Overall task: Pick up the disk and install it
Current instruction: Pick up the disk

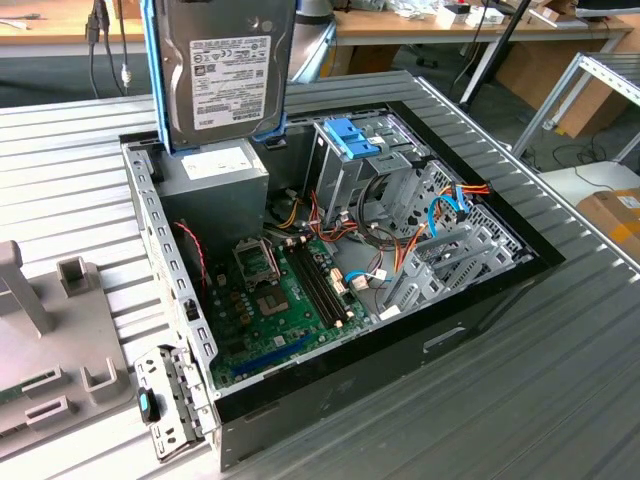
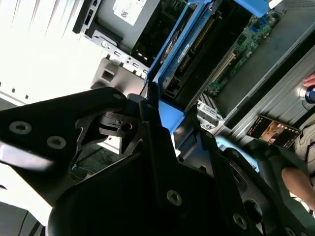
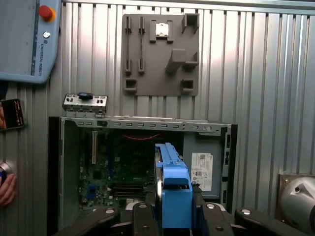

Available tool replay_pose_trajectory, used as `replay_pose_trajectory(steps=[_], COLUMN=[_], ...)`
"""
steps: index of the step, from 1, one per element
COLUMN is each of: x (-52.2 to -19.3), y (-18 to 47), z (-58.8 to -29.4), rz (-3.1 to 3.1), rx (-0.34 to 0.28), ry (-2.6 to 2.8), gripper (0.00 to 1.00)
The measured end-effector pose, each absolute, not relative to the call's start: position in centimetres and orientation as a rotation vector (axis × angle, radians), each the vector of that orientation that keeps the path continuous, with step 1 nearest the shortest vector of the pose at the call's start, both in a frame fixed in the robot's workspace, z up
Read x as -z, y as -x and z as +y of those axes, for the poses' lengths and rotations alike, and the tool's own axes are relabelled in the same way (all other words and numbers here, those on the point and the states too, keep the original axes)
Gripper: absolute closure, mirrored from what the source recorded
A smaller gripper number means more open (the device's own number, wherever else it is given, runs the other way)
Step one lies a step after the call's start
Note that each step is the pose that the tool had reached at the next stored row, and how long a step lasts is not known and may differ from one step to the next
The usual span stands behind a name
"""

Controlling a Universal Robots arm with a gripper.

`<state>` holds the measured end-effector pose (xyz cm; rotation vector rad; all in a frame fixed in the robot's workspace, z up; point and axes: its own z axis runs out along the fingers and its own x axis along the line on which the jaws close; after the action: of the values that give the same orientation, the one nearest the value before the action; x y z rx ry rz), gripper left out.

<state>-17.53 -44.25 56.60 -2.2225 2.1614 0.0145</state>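
Right, in the exterior view I see the disk hanging upright in the upper part of the frame, toward the exterior view's left. Its grey-silver face and white label are turned to the camera, and a bright blue bracket runs down its edges. Below it the open case lies on the ribbed table. Inside the case, a grey power supply sits just under the disk in the picture. A green board lies mid-frame. A metal cage with orange and blue cables stands toward the exterior view's right.

In the second wrist view, the gripper has its black fingers clamped on the blue bracket. I see the disk edge-on, reaching out over the case.

In the first wrist view, the gripper is closed on the disk, which stands edge-on over the case. The board and power supply show inside. Beyond the case a grey plate lies on the table.
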Motion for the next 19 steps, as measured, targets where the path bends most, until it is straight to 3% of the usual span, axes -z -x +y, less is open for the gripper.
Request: replay_pose_trajectory(steps=[10, 19], x=[-56.6, -56.3], y=[11.9, 11.9], z=[-44.4, -47.7], rz=[2.162, 2.163], rx=[-0.015, -0.014], ry=[2.223, 2.224], gripper=[0.64, 0.64])
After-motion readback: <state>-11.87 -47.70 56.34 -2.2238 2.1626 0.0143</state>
